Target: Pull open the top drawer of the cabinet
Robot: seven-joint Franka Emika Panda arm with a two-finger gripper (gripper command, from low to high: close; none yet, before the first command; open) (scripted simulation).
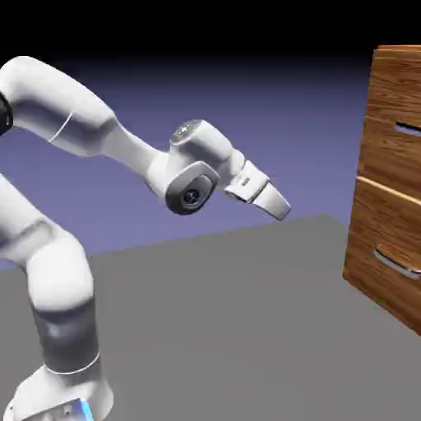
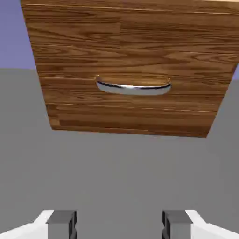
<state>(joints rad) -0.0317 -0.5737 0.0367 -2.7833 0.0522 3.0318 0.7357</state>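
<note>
In the exterior view, the end effector (image 1: 275,203) was near the middle, its 2 fingers spread in the hand view. The top drawer (image 1: 399,140) was to the right and higher (its bar handle (image 1: 408,128) ran level), well apart from the fingertips.

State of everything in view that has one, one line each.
gripper: open, nothing between the fingertips
top drawer: shut
lower drawer: shut
arm: bent over the table, hand pointing down toward the cabinet side, short of the cabinet
</note>
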